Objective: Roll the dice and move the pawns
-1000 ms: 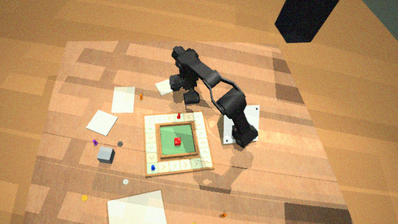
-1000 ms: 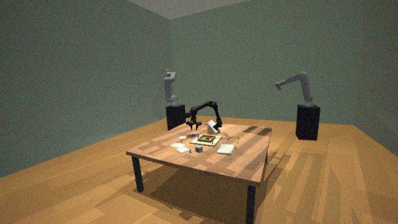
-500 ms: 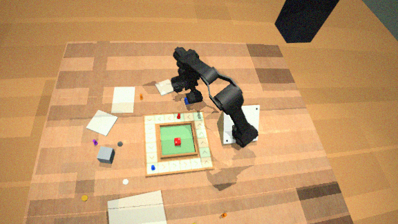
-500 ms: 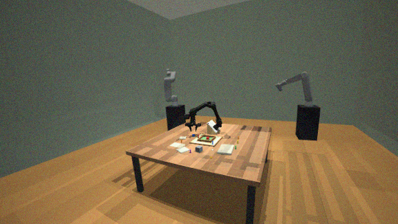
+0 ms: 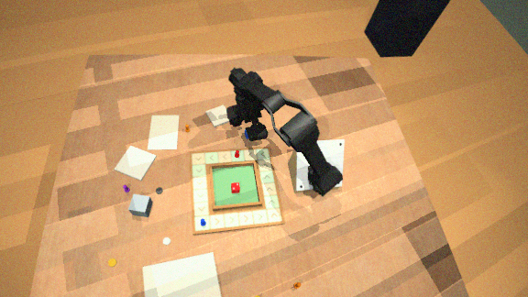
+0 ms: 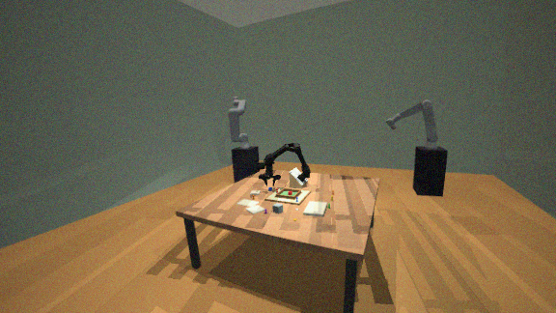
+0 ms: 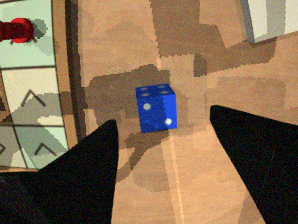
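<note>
The blue die [image 5: 246, 134] [image 7: 156, 108] lies on the table just beyond the board's far edge. My gripper [image 5: 256, 132] [image 6: 269, 181] [image 7: 164, 119] is open and hangs over the die, one finger on each side, not touching it. The red die [image 5: 235, 187] lies in the green tray [image 5: 226, 176] at the centre of the board [image 5: 238, 227] [image 6: 289, 199]. The red pawn [image 5: 236, 154] [image 7: 16, 30] stands on the board's far row. The blue pawn [image 5: 203, 222] stands on the near left corner square.
White cards [image 5: 163, 132] [image 5: 135, 162] [image 5: 217, 115] [image 5: 181, 275] lie around the board. A grey cube [image 5: 140, 204] and small loose pawns [image 5: 187, 128] [image 5: 126, 188] [image 5: 166, 240] lie to the left. The arm's base plate [image 5: 332, 151] is right of the board.
</note>
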Action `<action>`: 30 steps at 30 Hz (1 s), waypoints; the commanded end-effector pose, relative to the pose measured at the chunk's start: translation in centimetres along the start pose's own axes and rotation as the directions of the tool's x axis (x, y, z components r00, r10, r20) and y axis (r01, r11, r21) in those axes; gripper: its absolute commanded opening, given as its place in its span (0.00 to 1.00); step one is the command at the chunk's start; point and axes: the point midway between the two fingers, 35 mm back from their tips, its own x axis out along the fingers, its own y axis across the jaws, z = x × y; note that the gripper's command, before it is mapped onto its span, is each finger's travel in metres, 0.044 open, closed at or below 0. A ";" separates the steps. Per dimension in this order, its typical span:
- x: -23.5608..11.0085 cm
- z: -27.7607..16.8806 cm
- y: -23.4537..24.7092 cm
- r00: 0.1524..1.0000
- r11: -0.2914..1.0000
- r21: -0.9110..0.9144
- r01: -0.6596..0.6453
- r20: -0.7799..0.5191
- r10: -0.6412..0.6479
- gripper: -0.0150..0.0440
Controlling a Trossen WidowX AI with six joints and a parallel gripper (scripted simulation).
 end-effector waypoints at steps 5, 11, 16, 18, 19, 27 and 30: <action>1.7 -0.2 0.2 1.000 1.000 0.011 -0.015 -0.003 0.015 0.72; 2.7 -0.2 0.2 1.000 1.000 0.011 -0.015 -0.003 0.015 0.72; 3.1 -0.3 0.2 1.000 1.000 0.011 -0.015 -0.003 0.015 0.68; 3.1 -0.3 0.2 1.000 1.000 0.011 -0.015 -0.003 0.015 0.59; 3.1 -0.3 0.2 1.000 1.000 0.011 -0.015 -0.003 0.015 0.54; 3.1 -0.3 0.2 1.000 1.000 0.011 -0.015 -0.003 0.015 0.39; 3.0 -0.2 0.2 1.000 1.000 0.011 -0.015 -0.003 0.015 0.29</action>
